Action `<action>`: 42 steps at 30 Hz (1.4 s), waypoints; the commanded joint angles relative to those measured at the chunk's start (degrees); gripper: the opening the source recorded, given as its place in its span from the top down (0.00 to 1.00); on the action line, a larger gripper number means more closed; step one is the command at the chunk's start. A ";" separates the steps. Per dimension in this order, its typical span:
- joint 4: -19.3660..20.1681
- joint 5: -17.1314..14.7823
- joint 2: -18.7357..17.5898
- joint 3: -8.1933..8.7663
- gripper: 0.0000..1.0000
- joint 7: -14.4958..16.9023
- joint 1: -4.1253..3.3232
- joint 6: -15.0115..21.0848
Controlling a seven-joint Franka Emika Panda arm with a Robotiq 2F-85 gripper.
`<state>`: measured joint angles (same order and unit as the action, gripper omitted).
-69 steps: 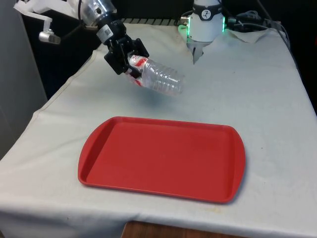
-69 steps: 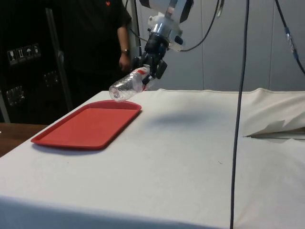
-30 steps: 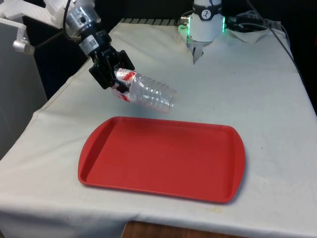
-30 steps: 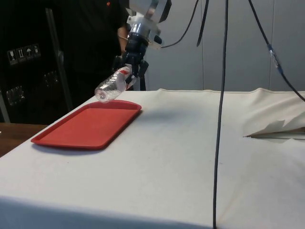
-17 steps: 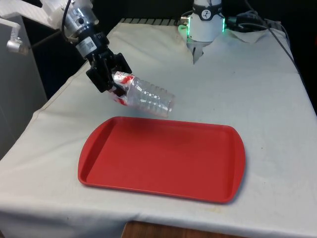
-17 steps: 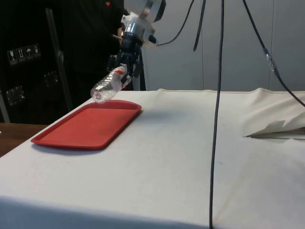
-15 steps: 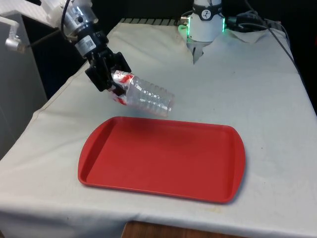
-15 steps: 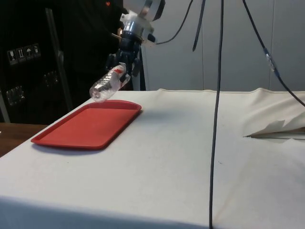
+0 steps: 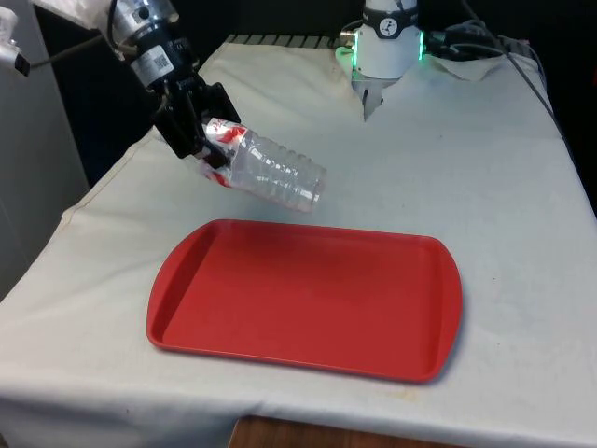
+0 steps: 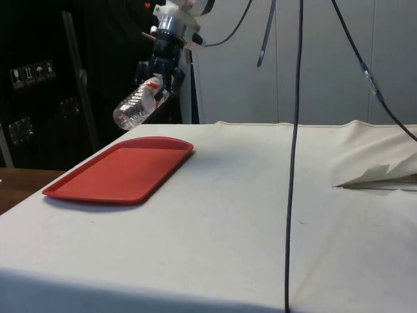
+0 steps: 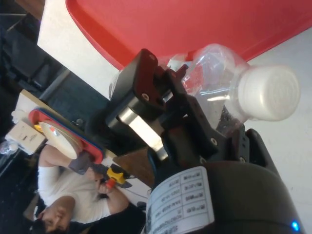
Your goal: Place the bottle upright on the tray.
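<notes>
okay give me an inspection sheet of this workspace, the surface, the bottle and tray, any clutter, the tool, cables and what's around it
Surface: table under a white cloth, creased at its far end.
Bottle: clear plastic, white cap, red label; held in the air near its neck, tilted with its base lowest, above the cloth beside the tray's far edge, touching neither.
Tray: red, flat on the cloth, nothing on it.
Clutter: nothing seen.
Tool: black, shut on the bottle near the cap.
Cables: dark cable hanging in front of the side camera; more cables at the table's far end.
Surroundings: dark cabinets and a pale wall in the side view; a person in a white top in the wrist view.
</notes>
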<state>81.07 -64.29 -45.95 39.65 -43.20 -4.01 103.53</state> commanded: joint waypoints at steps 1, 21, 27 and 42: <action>-0.29 0.29 0.00 0.00 0.86 -0.23 0.00 0.00; -6.88 7.05 -1.95 -0.06 0.86 -5.33 -0.40 0.17; -9.05 9.40 -3.15 0.23 0.86 -7.45 -1.03 1.09; -12.66 14.67 -5.04 0.23 0.86 -10.77 -2.12 2.92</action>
<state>68.75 -49.79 -50.65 39.59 -53.40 -5.84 106.11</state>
